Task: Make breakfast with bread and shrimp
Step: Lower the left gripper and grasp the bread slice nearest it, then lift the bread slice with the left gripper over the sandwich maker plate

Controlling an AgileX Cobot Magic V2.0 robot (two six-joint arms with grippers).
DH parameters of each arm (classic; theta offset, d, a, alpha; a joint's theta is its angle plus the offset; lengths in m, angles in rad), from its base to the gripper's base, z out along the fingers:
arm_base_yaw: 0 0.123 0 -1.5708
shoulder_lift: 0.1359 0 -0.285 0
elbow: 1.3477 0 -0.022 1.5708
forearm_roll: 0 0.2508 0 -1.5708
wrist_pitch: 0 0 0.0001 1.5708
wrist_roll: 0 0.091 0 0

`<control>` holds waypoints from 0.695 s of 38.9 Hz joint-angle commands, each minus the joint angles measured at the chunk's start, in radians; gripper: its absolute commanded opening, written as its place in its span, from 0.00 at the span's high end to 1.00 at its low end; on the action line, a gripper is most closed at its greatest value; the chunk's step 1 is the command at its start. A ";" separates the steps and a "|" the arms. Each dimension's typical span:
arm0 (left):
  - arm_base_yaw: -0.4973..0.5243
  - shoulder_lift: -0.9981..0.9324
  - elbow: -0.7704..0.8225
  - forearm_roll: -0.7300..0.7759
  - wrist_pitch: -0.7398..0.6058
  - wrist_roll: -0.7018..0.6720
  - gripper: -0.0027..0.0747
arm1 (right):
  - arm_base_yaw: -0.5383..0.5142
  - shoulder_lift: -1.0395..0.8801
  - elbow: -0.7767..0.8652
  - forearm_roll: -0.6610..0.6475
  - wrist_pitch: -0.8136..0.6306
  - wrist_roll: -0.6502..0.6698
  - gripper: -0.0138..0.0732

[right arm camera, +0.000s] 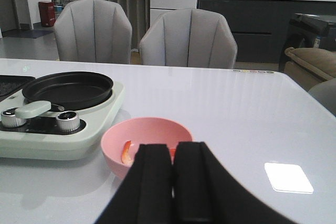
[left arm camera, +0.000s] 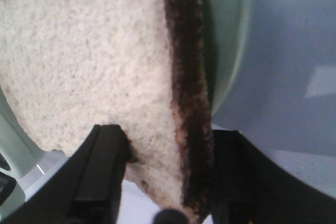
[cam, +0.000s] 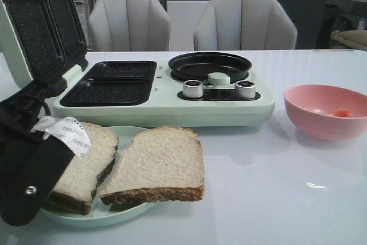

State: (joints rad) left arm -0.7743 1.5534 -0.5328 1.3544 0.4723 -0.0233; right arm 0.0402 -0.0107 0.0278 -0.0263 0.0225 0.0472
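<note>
Nearest, the black left gripper (left arm camera: 163, 182) is closed on one wheat-flecked bread slice (cam: 80, 167) over the pale-green plate (cam: 109, 213), the right gripper (right arm camera: 173, 182) is shut empty, and the black grill plates (cam: 112, 84) and orange shrimp (cam: 341, 113) are judged untouched.

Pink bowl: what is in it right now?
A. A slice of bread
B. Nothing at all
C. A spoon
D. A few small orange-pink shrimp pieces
D: the pink bowl holds small orange-pink shrimp pieces, seen in both the front and right wrist views, while one bread slice lies on the plate and the other is held in the left gripper.
</note>
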 commanded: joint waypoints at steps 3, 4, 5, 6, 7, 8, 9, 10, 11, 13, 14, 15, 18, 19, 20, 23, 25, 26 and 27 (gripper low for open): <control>0.002 -0.021 -0.022 0.004 0.035 -0.006 0.77 | -0.005 -0.019 -0.004 -0.010 -0.078 -0.002 0.67; 0.002 -0.023 -0.022 -0.002 0.043 -0.006 0.79 | -0.005 -0.019 -0.004 -0.010 -0.078 -0.002 0.67; 0.000 -0.029 -0.022 -0.004 0.051 -0.006 0.81 | -0.005 -0.019 -0.004 -0.010 -0.078 -0.002 0.67; 0.000 -0.032 -0.022 -0.011 0.058 -0.006 0.82 | -0.005 -0.019 -0.004 -0.010 -0.078 -0.002 0.67; -0.005 -0.041 -0.022 -0.021 0.065 -0.006 0.82 | -0.005 -0.019 -0.004 -0.010 -0.078 -0.002 0.67; -0.007 -0.051 -0.022 -0.028 0.073 -0.006 0.82 | -0.005 -0.019 -0.004 -0.010 -0.078 -0.002 0.67; -0.012 -0.062 -0.022 -0.038 0.078 -0.006 0.82 | -0.005 -0.019 -0.004 -0.010 -0.078 -0.002 0.67; -0.017 -0.077 -0.022 -0.048 0.081 -0.006 0.82 | -0.005 -0.019 -0.004 -0.010 -0.078 -0.002 0.67; -0.025 -0.095 -0.022 -0.062 0.083 -0.006 0.82 | -0.005 -0.019 -0.004 -0.010 -0.078 -0.002 0.67; -0.038 -0.131 -0.022 -0.079 0.088 -0.006 0.82 | -0.005 -0.019 -0.004 -0.010 -0.078 -0.002 0.67; -0.044 -0.148 -0.022 -0.085 0.091 -0.006 0.82 | -0.005 -0.019 -0.004 -0.010 -0.078 -0.002 0.67; -0.051 -0.170 -0.022 -0.088 0.093 -0.006 0.82 | -0.005 -0.019 -0.004 -0.010 -0.078 -0.002 0.67; -0.074 -0.228 -0.027 -0.092 0.115 -0.006 0.82 | -0.005 -0.019 -0.004 -0.010 -0.078 -0.002 0.67; -0.080 -0.244 -0.029 -0.092 0.123 -0.006 0.82 | -0.005 -0.019 -0.004 -0.010 -0.078 -0.002 0.67; -0.083 -0.266 -0.038 -0.096 0.135 -0.006 0.82 | -0.005 -0.019 -0.004 -0.010 -0.078 -0.002 0.67; -0.092 -0.317 -0.072 -0.108 0.169 -0.006 0.82 | -0.005 -0.019 -0.004 -0.010 -0.078 -0.002 0.67; -0.092 -0.344 -0.101 -0.106 0.183 -0.006 0.82 | -0.005 -0.019 -0.004 -0.010 -0.078 -0.002 0.67; -0.092 -0.353 -0.115 -0.101 0.185 -0.006 0.82 | -0.005 -0.019 -0.004 -0.010 -0.078 -0.002 0.67; -0.092 -0.361 -0.130 -0.096 0.188 -0.006 0.82 | -0.005 -0.019 -0.004 -0.010 -0.078 -0.002 0.67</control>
State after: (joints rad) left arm -0.8592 1.2500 -0.5927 1.2296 0.6195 -0.0228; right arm 0.0402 -0.0107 0.0278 -0.0263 0.0225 0.0472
